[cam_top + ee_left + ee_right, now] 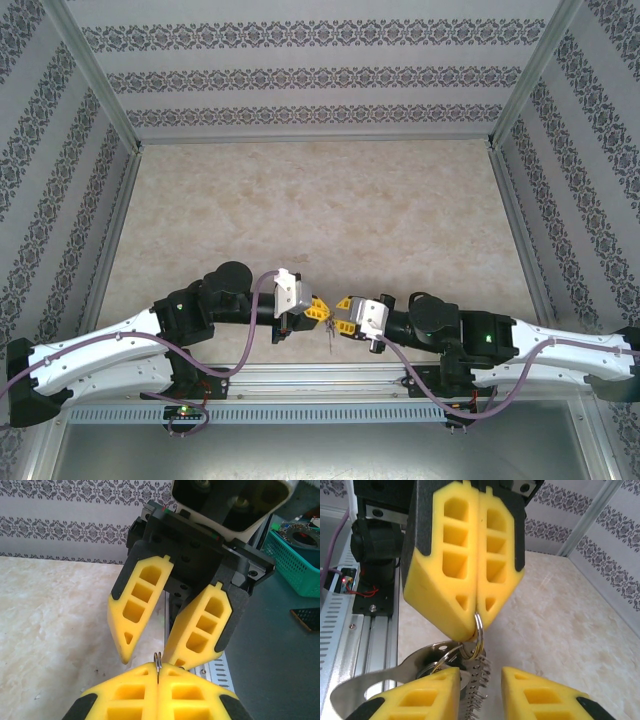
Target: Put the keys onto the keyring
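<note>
My left gripper [158, 672] is shut on the keyring [479, 628], a thin silvery split ring pinched edge-on between its yellow fingertips [470, 605]. From the ring hang the keys, a saw-toothed silvery blade [479, 682] and a broad flat metal piece [375, 685] on a second small ring. My right gripper [480, 672] faces the left one tip to tip and stands open. The toothed blade hangs in the gap between its fingers [132, 615], close against the left one. In the top view both grippers [318, 308] [345, 312] meet just above the table's near edge.
A pale marble-patterned tabletop [320, 220] stretches away behind the grippers, enclosed by patterned walls. A metal rail [330, 380] runs along the near edge below the arms. A teal basket [295, 555] stands off the table at the right of the left wrist view.
</note>
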`<act>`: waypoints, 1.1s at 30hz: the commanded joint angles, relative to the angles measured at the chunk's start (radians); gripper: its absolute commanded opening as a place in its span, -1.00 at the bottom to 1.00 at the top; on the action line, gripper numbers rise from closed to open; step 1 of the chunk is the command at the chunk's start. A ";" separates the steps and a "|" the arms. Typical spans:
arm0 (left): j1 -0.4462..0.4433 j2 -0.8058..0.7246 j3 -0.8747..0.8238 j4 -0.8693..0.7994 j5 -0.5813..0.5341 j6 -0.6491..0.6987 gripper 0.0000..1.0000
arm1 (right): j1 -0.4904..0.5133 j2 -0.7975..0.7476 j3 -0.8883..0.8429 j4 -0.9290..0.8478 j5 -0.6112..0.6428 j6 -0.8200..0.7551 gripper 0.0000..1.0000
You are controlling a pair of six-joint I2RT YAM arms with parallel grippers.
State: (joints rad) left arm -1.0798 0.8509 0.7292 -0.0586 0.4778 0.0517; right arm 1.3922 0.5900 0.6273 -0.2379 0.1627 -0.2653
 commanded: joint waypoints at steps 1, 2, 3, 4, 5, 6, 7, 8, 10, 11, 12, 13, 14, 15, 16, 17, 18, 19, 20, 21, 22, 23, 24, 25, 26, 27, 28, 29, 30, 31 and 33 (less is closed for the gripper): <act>-0.009 -0.009 -0.009 0.070 0.030 0.012 -1.00 | 0.005 -0.025 0.018 0.053 -0.038 0.004 -0.45; -0.009 -0.011 -0.011 0.069 0.030 0.012 -1.00 | 0.005 -0.031 0.015 0.059 -0.040 0.005 -0.46; -0.009 -0.011 -0.010 0.072 0.031 0.011 -1.00 | 0.005 -0.039 0.010 0.065 -0.041 0.007 -0.46; -0.009 -0.011 -0.010 0.073 0.034 0.011 -1.00 | 0.004 -0.047 0.005 0.068 -0.039 0.006 -0.46; -0.009 -0.010 -0.010 0.074 0.036 0.011 -1.00 | 0.002 -0.050 0.002 0.071 -0.038 0.009 -0.46; -0.009 -0.008 -0.011 0.075 0.038 0.010 -1.00 | 0.001 -0.051 0.000 0.071 -0.037 0.008 -0.46; -0.009 -0.007 -0.012 0.078 0.040 0.010 -1.00 | -0.001 -0.051 0.000 0.072 -0.039 0.011 -0.46; -0.009 -0.005 -0.012 0.080 0.041 0.009 -1.00 | -0.003 -0.049 0.000 0.071 -0.042 0.011 -0.46; -0.008 -0.003 -0.011 0.083 0.045 0.009 -1.00 | -0.006 -0.040 -0.003 0.079 -0.044 0.016 -0.47; -0.009 -0.002 -0.012 0.086 0.048 0.010 -1.00 | -0.008 -0.036 -0.004 0.081 -0.047 0.017 -0.47; -0.009 0.000 -0.010 0.086 0.050 0.010 -1.00 | -0.011 -0.030 -0.004 0.084 -0.050 0.017 -0.48; -0.009 -0.001 -0.011 0.086 0.051 0.010 -1.00 | -0.014 -0.025 -0.003 0.086 -0.055 0.020 -0.49; -0.009 -0.001 -0.009 0.086 0.052 0.011 -1.00 | -0.017 -0.021 -0.003 0.086 -0.059 0.021 -0.50; -0.009 -0.001 -0.010 0.087 0.052 0.011 -1.00 | -0.020 -0.017 -0.003 0.084 -0.061 0.023 -0.51; -0.009 -0.003 -0.009 0.086 0.051 0.011 -1.00 | -0.023 -0.013 -0.003 0.083 -0.063 0.024 -0.52; -0.009 -0.004 -0.008 0.087 0.051 0.011 -1.00 | -0.026 -0.013 -0.004 0.081 -0.067 0.028 -0.53; -0.009 -0.009 -0.009 0.088 0.049 0.013 -1.00 | -0.030 -0.012 -0.006 0.083 -0.072 0.030 -0.55; -0.009 -0.012 -0.012 0.089 0.045 0.013 -1.00 | -0.032 -0.014 -0.008 0.084 -0.077 0.033 -0.55; -0.009 -0.017 -0.013 0.093 0.043 0.013 -1.00 | -0.035 -0.017 -0.010 0.083 -0.081 0.036 -0.55; -0.008 -0.021 -0.015 0.096 0.044 0.013 -1.00 | -0.037 -0.019 -0.012 0.084 -0.084 0.039 -0.56; -0.009 -0.023 -0.015 0.099 0.043 0.013 -1.00 | -0.041 -0.019 -0.015 0.084 -0.088 0.042 -0.57; -0.009 -0.024 -0.015 0.099 0.044 0.013 -1.00 | -0.043 -0.020 -0.015 0.084 -0.091 0.044 -0.57; -0.009 -0.023 -0.013 0.099 0.048 0.013 -1.00 | -0.044 -0.022 -0.017 0.083 -0.096 0.047 -0.57; -0.009 -0.022 -0.013 0.100 0.050 0.014 -1.00 | -0.048 -0.020 -0.018 0.083 -0.100 0.049 -0.57; -0.009 -0.021 -0.013 0.102 0.049 0.014 -1.00 | -0.050 -0.019 -0.018 0.086 -0.104 0.051 -0.57; -0.009 -0.021 -0.011 0.105 0.050 0.014 -1.00 | -0.053 -0.018 -0.018 0.085 -0.106 0.053 -0.57; -0.009 -0.021 -0.013 0.108 0.052 0.014 -1.00 | -0.054 -0.017 -0.017 0.085 -0.110 0.055 -0.56; -0.009 -0.020 -0.013 0.113 0.054 0.014 -1.00 | -0.055 -0.016 -0.018 0.084 -0.111 0.057 -0.54; -0.009 -0.020 -0.013 0.115 0.055 0.013 -1.00 | -0.058 -0.017 -0.020 0.086 -0.114 0.058 -0.53; -0.009 -0.021 -0.013 0.117 0.056 0.013 -1.00 | -0.060 -0.018 -0.021 0.086 -0.116 0.059 -0.53; -0.009 -0.021 -0.013 0.118 0.055 0.014 -1.00 | -0.061 -0.020 -0.021 0.086 -0.118 0.061 -0.53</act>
State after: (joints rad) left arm -1.0798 0.8494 0.7170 -0.0280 0.4969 0.0517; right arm 1.3418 0.5774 0.6250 -0.1711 0.0555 -0.2295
